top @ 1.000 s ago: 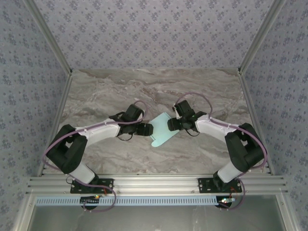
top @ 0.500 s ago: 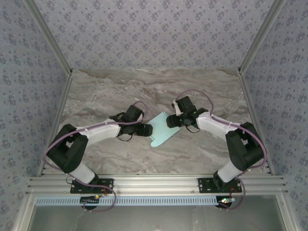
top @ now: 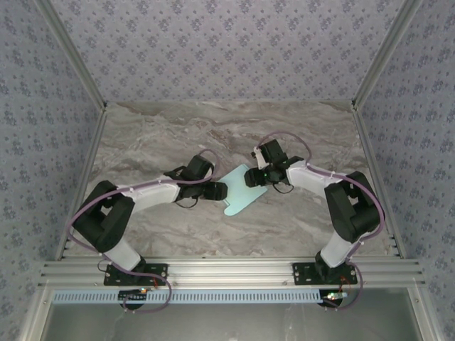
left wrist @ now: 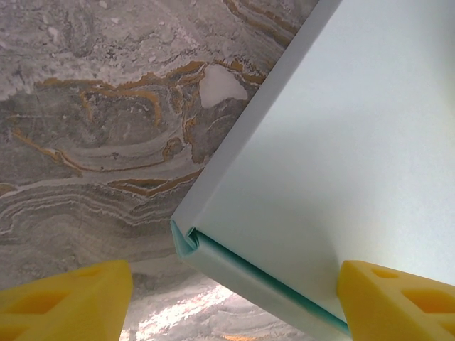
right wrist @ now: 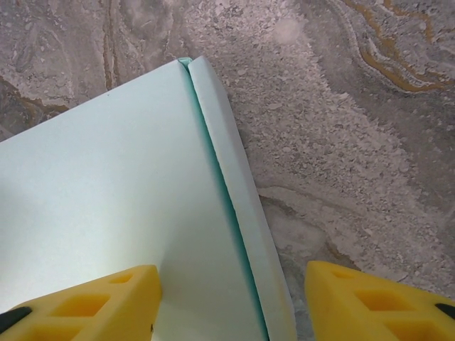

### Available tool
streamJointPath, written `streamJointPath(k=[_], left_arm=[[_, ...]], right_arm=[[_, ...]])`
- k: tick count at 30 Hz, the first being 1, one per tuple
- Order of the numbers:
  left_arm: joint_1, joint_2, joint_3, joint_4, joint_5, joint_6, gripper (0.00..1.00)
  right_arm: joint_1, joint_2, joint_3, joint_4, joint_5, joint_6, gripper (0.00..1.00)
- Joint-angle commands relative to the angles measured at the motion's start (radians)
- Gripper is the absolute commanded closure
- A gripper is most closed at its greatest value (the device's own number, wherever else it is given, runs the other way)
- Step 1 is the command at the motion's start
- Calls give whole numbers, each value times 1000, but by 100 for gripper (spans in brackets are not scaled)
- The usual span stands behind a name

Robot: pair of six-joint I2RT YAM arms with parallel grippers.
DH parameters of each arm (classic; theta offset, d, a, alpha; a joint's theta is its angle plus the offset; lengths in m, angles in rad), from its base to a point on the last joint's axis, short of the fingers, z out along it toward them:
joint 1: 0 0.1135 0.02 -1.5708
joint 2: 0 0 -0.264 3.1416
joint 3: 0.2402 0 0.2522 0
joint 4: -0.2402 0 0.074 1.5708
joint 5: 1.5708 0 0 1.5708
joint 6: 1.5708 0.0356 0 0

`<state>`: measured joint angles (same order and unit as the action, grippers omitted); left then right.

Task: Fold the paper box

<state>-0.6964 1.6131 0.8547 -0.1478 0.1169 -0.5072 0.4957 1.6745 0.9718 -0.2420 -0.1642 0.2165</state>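
The paper box lies mid-tabletop, hemmed close by the left pincer on one side and the right pincer on the other, both spread apart. Bare marble lies free beyond it to the back wall and nearer, toward the front rail.

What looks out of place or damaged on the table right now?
Nothing looks damaged or spilled. The paper box lies flat but at a diagonal on the marble table, with one narrow edge flap creased along its fold line.
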Motion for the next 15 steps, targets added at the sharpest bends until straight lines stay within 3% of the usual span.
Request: streamJointPath(k=[1,7,15], left_arm=[[-8,61,-4,-24,-35,16,24],[-16,106,6,-22,-71,52,24],[-56,59,82,-77,-168,115,23]], right_arm=[[-2,15,-36,-29,38,-15,43],[8,13,-66,-38,108,-25,43],[27,3,76,-136,176,-92,41]])
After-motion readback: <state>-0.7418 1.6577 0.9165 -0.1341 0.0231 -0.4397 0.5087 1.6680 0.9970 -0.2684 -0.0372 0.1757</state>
